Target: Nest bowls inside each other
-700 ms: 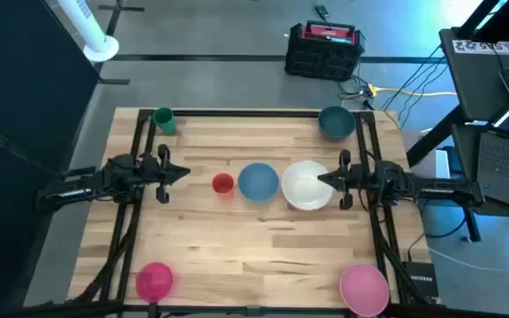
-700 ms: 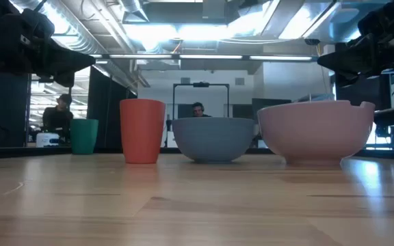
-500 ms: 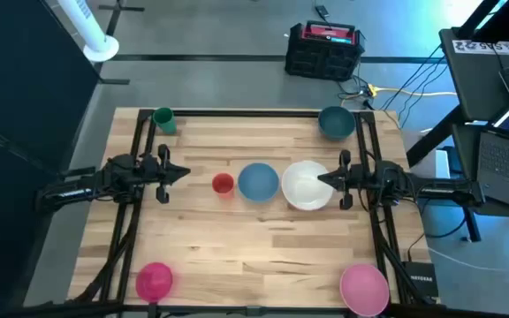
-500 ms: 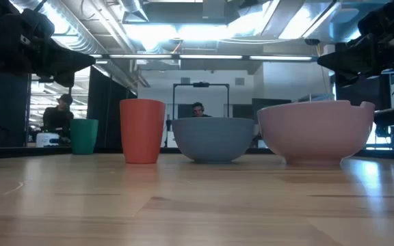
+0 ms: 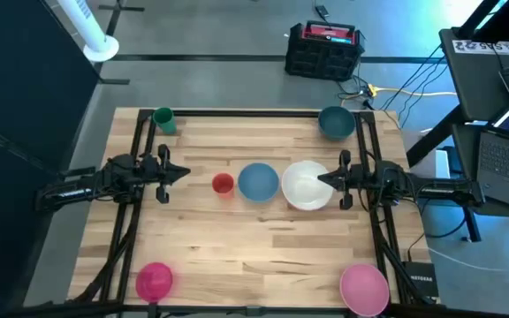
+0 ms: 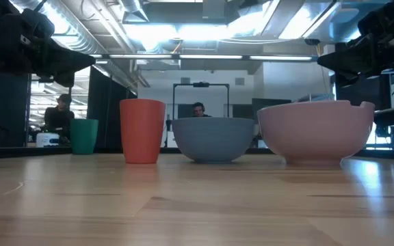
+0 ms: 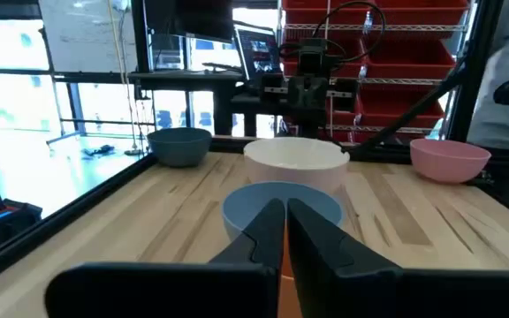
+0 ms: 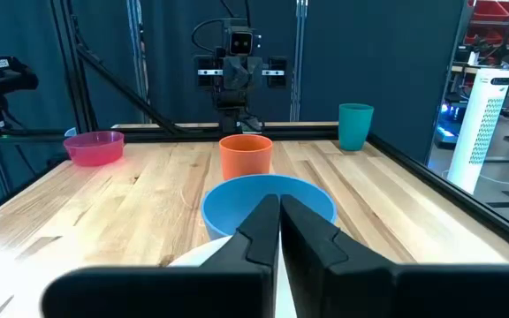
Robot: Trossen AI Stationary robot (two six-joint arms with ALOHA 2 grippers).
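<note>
Five bowls stand apart on the wooden table: a white bowl point(image 5: 306, 185) and a light blue bowl point(image 5: 258, 181) side by side at the middle, a teal bowl point(image 5: 335, 122) at the far right, a pale pink bowl point(image 5: 363, 287) at the near right, a magenta bowl point(image 5: 155, 280) at the near left. My left gripper point(image 5: 184, 173) hovers shut at the left, pointing toward the red cup point(image 5: 223, 183). My right gripper point(image 5: 320, 180) hovers shut above the white bowl's right rim. Both sets of fingers meet in the wrist views, left point(image 7: 283, 212) and right point(image 8: 277, 208).
A small red cup stands left of the blue bowl, and a green cup point(image 5: 163, 119) stands at the far left corner. Black frame rails point(image 5: 140, 141) run along both table sides. Bare wood lies across the near middle of the table point(image 5: 254, 256).
</note>
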